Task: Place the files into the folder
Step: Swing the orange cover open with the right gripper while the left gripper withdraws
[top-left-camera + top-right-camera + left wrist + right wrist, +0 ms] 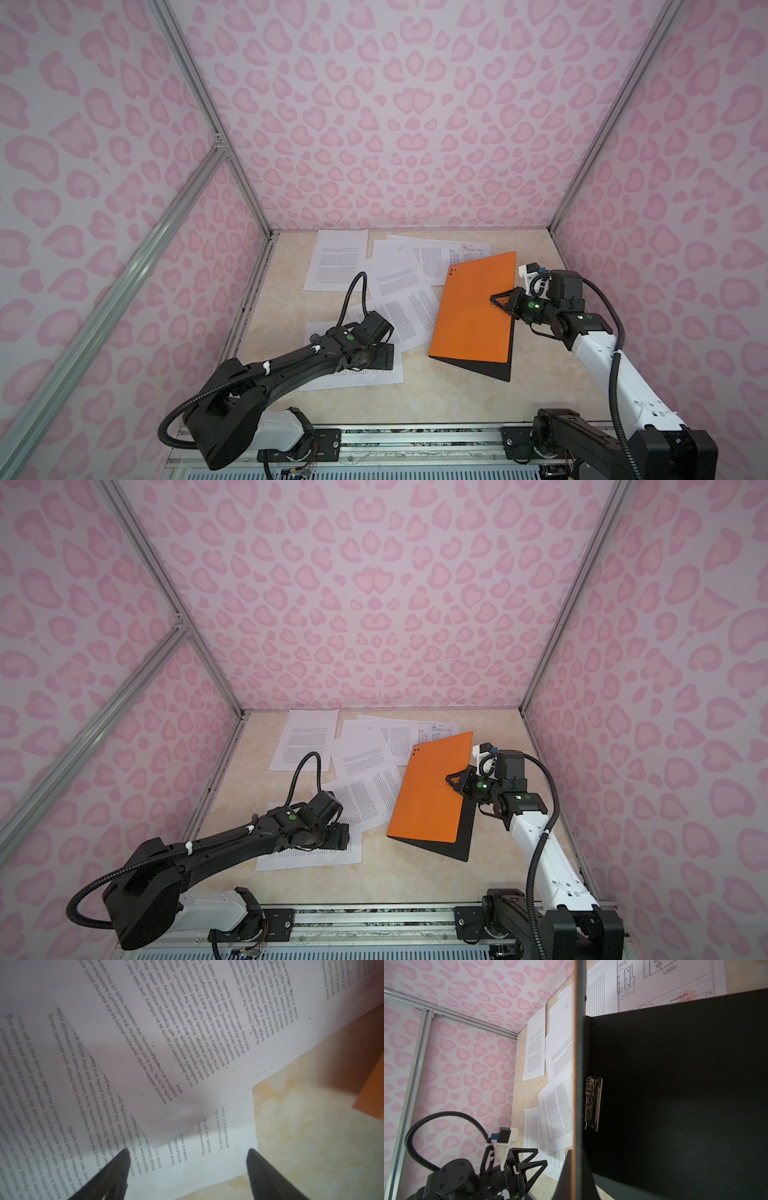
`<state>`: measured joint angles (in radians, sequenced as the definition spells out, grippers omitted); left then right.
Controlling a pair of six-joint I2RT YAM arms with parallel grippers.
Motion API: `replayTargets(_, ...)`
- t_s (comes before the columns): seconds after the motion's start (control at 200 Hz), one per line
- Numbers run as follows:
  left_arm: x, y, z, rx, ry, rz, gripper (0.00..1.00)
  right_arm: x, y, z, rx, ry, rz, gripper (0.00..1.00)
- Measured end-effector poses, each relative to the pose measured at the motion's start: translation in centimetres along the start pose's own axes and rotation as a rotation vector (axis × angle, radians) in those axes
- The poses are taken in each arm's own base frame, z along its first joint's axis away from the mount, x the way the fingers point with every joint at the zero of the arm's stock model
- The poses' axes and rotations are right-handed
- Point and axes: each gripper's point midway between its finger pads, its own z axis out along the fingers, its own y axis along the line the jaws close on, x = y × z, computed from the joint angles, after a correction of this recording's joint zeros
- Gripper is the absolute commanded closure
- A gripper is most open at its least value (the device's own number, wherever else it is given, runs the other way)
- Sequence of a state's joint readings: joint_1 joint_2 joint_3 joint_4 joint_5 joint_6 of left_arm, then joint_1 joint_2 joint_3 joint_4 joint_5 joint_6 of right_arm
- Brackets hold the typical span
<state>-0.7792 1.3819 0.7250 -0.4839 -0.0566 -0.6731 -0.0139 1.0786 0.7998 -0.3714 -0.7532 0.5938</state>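
The folder (pixel 473 316) lies near the right edge of the table (pixel 415 399), its orange cover pinched and propped up by the right gripper (pixel 498 301), likely to bare the black inside. The left gripper (pixel 188 1152) hangs spread over the files (pixel 399 278) strewn toward the left and back edges, seemingly ready to take one.

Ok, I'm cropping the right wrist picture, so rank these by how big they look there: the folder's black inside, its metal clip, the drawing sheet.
1. folder's black inside
2. drawing sheet, counting only its visible part; the folder hides the rest
3. metal clip
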Motion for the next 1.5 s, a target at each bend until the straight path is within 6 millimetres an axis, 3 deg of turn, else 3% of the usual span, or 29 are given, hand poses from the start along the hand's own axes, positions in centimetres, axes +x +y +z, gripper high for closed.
replayTargets(0.155, -0.1, -0.1, 2.0, -0.031, 0.025, -0.003, 0.11, -0.1, 0.1, -0.5, -0.001, -0.013, 0.000, 1.00)
replayTargets(0.3, -2.5, -0.6, 3.4, -0.082, -0.023, -0.001, 0.11, 0.0, 0.1, -0.7, -0.005, -0.017, 0.013, 1.00)
replayTargets(0.47, -6.9, -2.1, 5.3, -0.122, -0.095, 0.015, 0.11, -0.1, 0.4, -1.0, -0.012, -0.027, 0.007, 1.00)
replayTargets(0.6, -11.7, -4.4, 6.9, -0.097, -0.160, 0.027, 0.11, 0.0, 0.4, -1.3, -0.012, -0.035, 0.006, 1.00)
replayTargets(0.75, -17.5, -8.9, 8.3, -0.007, -0.215, 0.044, 0.12, 0.2, 0.2, -1.4, -0.006, -0.029, 0.010, 1.00)
replayTargets(0.845, -19.1, -10.7, 8.6, 0.058, -0.202, 0.044, 0.12, 0.6, -0.1, -1.3, 0.005, -0.014, 0.015, 1.00)
replayTargets(0.94, -20.4, -11.4, 7.2, 0.104, -0.218, 0.039, 0.11, 1.2, -0.6, -1.3, 0.027, 0.007, 0.017, 1.00)
replayTargets(1.025, -20.3, -11.1, 5.5, 0.145, -0.206, 0.028, 0.11, 1.6, -0.7, -1.1, 0.060, 0.033, 0.001, 1.00)
replayTargets(1.14, -19.5, -10.3, 1.0, 0.214, -0.202, 0.001, 0.09, 2.2, -0.3, -0.5, 0.106, 0.075, -0.047, 0.99)
replayTargets(1.25, -19.8, -9.0, -5.8, 0.279, -0.290, -0.014, 0.07, 3.0, 0.2, 0.5, 0.122, 0.122, -0.078, 0.84)
replayTargets(1.29, -19.6, -8.2, -7.6, 0.293, -0.314, -0.019, 0.06, 3.3, 0.4, 0.9, 0.119, 0.139, -0.084, 0.71)
replayTargets(1.415, -17.5, -4.6, -9.6, 0.256, -0.296, -0.042, 0.03, 3.9, 1.5, 1.7, 0.098, 0.168, -0.095, 0.51)
replayTargets(1.5, -16.6, -2.3, -10.7, 0.229, -0.298, -0.062, 0.00, 3.8, 3.2, 1.8, 0.068, 0.164, -0.103, 0.48)
